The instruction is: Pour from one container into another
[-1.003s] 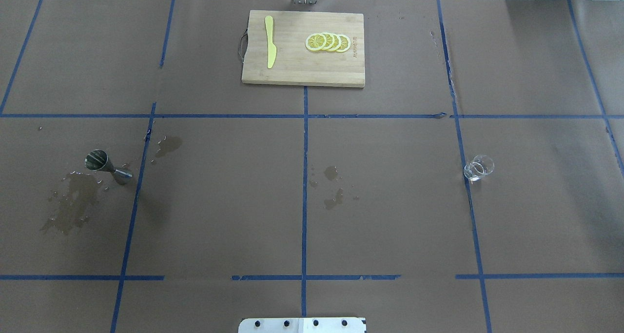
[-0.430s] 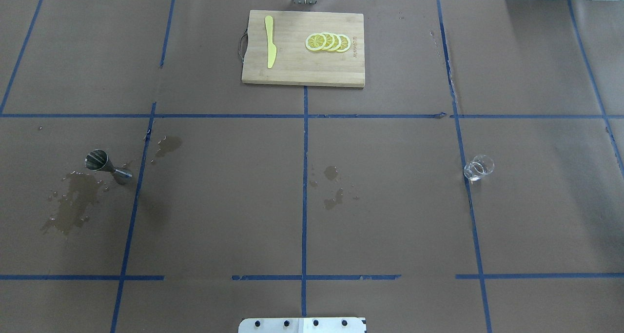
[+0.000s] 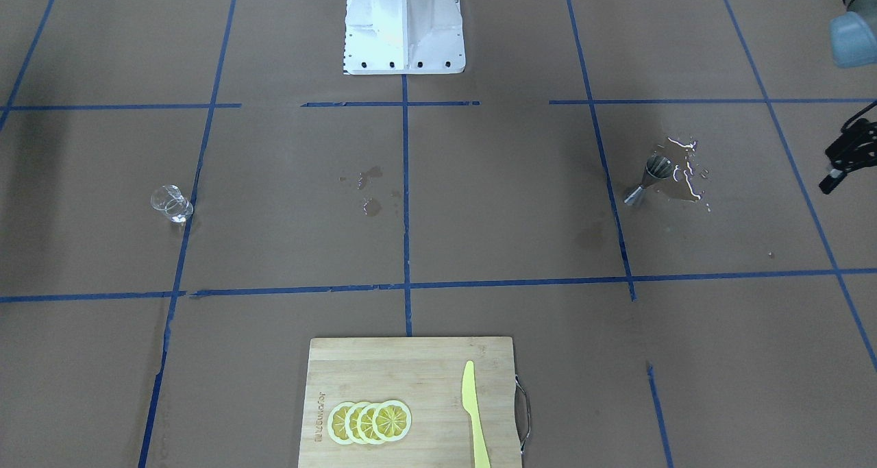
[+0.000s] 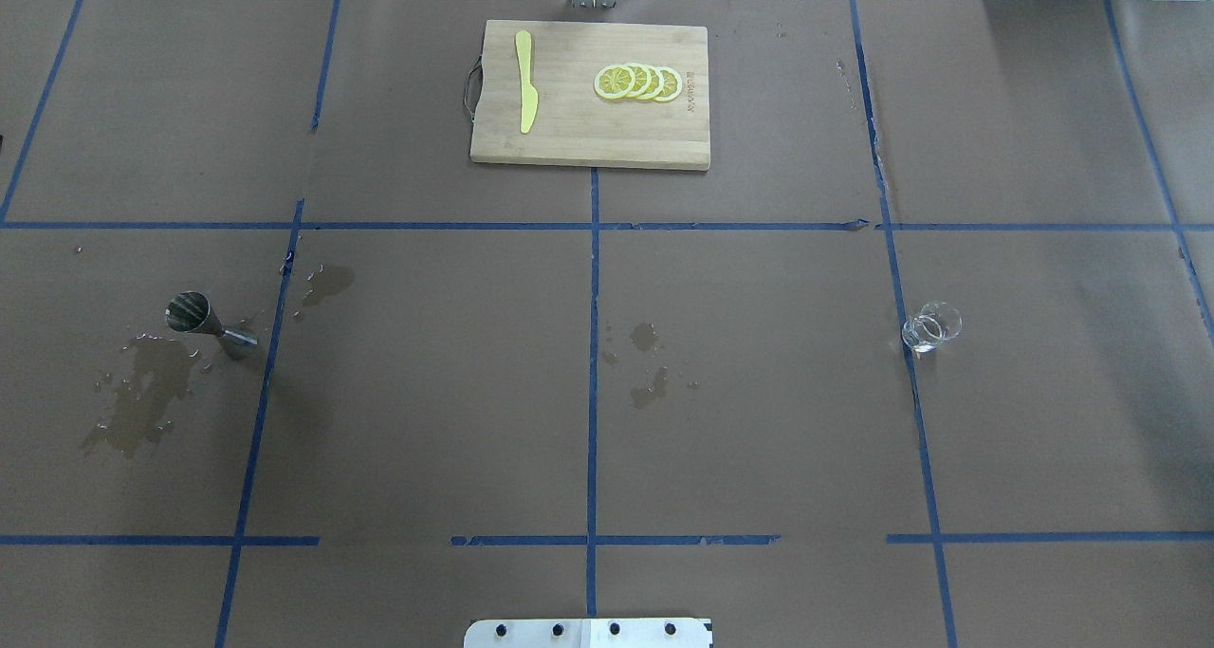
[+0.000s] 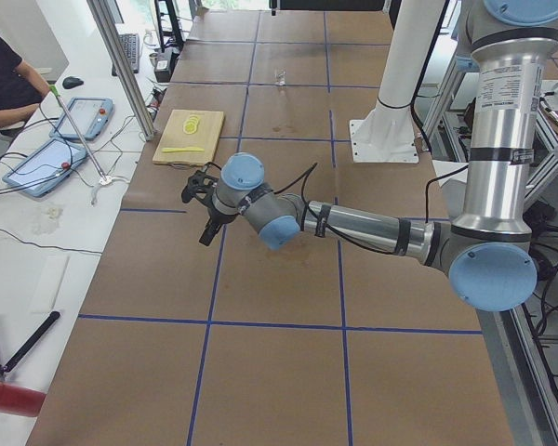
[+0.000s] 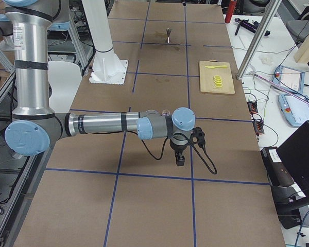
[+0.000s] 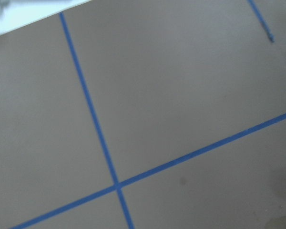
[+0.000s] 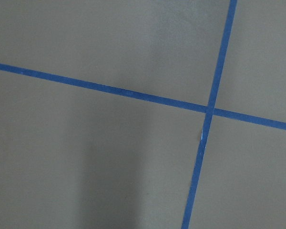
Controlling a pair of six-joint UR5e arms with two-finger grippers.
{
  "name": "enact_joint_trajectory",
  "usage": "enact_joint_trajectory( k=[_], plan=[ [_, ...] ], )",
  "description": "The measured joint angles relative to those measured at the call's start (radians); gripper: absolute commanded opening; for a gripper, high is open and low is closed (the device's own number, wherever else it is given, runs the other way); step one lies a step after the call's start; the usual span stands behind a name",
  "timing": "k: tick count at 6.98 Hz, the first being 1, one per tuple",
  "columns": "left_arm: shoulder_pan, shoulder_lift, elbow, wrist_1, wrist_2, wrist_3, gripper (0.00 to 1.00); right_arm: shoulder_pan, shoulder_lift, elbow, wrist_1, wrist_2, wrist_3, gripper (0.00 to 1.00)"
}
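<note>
Well, from across the table (image 3: 493, 201), the glass cup (image 3: 171, 204) stands on my right side, just beside a blue tape line (image 3: 404, 180); the steel jigger (image 3: 649, 179) stands upright on my left side, well apart from the cup, with a glistening wet patch (image 3: 687, 177) just beside it; my left gripper (image 3: 832, 179) hangs at the frame's edge beyond the jigger, apart from it, and I cannot tell how wide it is; the cutting board (image 3: 411, 372) opposite my base carries lemon slices (image 3: 370, 421) and a yellow knife (image 3: 474, 413).

From overhead, the cup sits to the right and the jigger to the left, each on the brown paper; smaller damp stains (image 4: 648, 363) lie between them by the middle tape line.

From the left end, my left gripper points down over the paper with neither vessel in it; the cup shows small and far along the table.

From the right end, my right gripper (image 6: 179, 160) points down over the paper, likewise apart from both vessels; whether it is wide or narrow I cannot tell; the jigger stands upright at the far end.

Both wrist cameras show brown paper and crossing tape lines.
</note>
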Motion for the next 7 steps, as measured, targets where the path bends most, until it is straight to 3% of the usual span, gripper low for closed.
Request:
enact_joint_trajectory(
  k=[2,4,6,7],
  plan=[
    [0.193,0.048,-0.074,-0.236,0.302,-0.248,0.99,-0.009,0.0,0.003,0.011,0.0,0.0,1.0],
    [0.465,0.097,-0.132,-0.283,0.771,-0.417,0.99,-0.01,0.0,0.004,0.013,0.004,-0.001,1.0],
    [0.708,0.157,-0.155,-0.288,1.138,-0.555,0.99,-0.011,0.001,0.004,0.013,0.006,-0.001,1.0],
    [0.812,0.181,-0.158,-0.286,1.274,-0.594,0.99,-0.011,0.001,0.004,0.013,0.006,-0.001,1.0]
  ],
)
